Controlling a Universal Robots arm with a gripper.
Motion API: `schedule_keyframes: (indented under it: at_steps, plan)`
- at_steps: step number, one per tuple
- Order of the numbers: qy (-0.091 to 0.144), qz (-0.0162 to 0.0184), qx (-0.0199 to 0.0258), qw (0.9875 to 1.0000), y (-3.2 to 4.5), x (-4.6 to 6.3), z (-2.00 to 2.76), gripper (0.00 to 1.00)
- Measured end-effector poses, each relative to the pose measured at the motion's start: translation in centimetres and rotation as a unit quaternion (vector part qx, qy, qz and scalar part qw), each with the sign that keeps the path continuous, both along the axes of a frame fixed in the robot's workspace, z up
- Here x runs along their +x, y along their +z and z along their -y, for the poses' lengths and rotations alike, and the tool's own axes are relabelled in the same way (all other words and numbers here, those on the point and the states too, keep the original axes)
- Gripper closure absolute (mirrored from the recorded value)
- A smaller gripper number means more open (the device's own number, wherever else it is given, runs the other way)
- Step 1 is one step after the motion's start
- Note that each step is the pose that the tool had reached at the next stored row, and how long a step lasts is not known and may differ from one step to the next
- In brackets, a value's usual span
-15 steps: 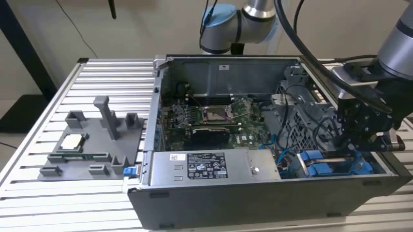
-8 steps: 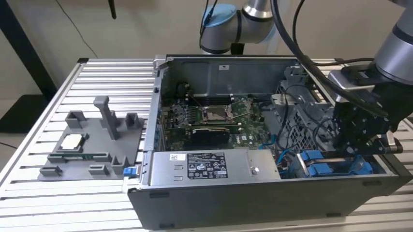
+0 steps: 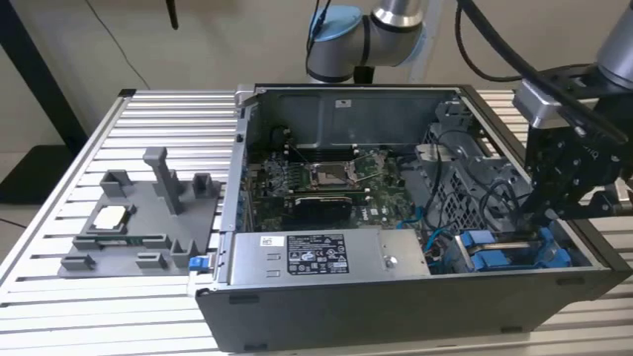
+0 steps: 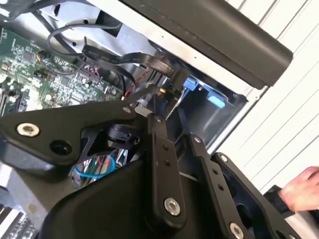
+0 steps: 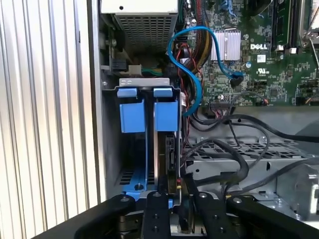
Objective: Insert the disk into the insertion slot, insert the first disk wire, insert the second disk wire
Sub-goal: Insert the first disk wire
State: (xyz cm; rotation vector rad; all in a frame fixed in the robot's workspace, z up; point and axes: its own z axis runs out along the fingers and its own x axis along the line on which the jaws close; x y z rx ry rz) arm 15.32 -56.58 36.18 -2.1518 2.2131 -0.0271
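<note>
The disk [image 5: 168, 149] stands on edge inside the insertion slot [image 5: 110, 149], its blue caddy tab [image 5: 165, 112] beside a second blue tab. In the exterior view the slot [image 3: 505, 256] is at the case's front corner on the exterior view's right, and my gripper [image 3: 542, 219] reaches down into it. In the first wrist view my gripper [image 5: 178, 191] sits at the disk's near end, its fingers [image 5: 155, 211] close together. The second wrist view shows the gripper [image 4: 167, 117] among black and red wires by the bay.
A blue cable [image 5: 192, 84] loops from the motherboard [image 3: 327, 178] toward the bay. Black cables [image 5: 234, 149] cross a perforated cage. The power-supply box [image 3: 327, 256] lies along the case front. A grey fixture tray [image 3: 138, 222] sits at the exterior view's left. A hand [image 4: 304, 191] shows outside the case.
</note>
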Motion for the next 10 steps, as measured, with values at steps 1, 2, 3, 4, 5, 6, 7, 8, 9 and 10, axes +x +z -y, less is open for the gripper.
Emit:
schedule_keyframes:
  at_steps: [1, 2, 3, 4, 5, 6, 7, 8, 9, 10]
  plan:
    - [0.0, 0.0, 0.0002, 1.0, 0.44, 0.0, 0.0, 0.73]
    - [0.0, 0.0, 0.0002, 1.0, 0.85, 0.0, 0.0, 0.73]
    - [0.0, 0.0001, 0.0002, 1.0, 1.17, 0.0, 0.0, 0.73]
    - [0.0, 0.0004, 0.0007, 1.0, 1.34, 0.0, -0.01, 0.73]
    - [-0.001, 0.0007, 0.0013, 1.0, 1.45, 0.0, -0.01, 0.73]
    - [-0.001, 0.0011, 0.0026, 1.0, 1.5, 0.0, -0.01, 0.73]
    - [-0.001, 0.0017, 0.0041, 1.0, 1.51, 0.1, -0.01, 0.73]
    - [-0.002, 0.0022, 0.0067, 1.0, 1.52, 0.2, -0.01, 0.73]
    - [-0.002, 0.0024, 0.0096, 0.9999, 1.52, 0.3, -0.01, 0.73]
    - [-0.002, 0.0025, 0.0128, 0.9999, 1.52, 0.5, -0.01, 0.73]
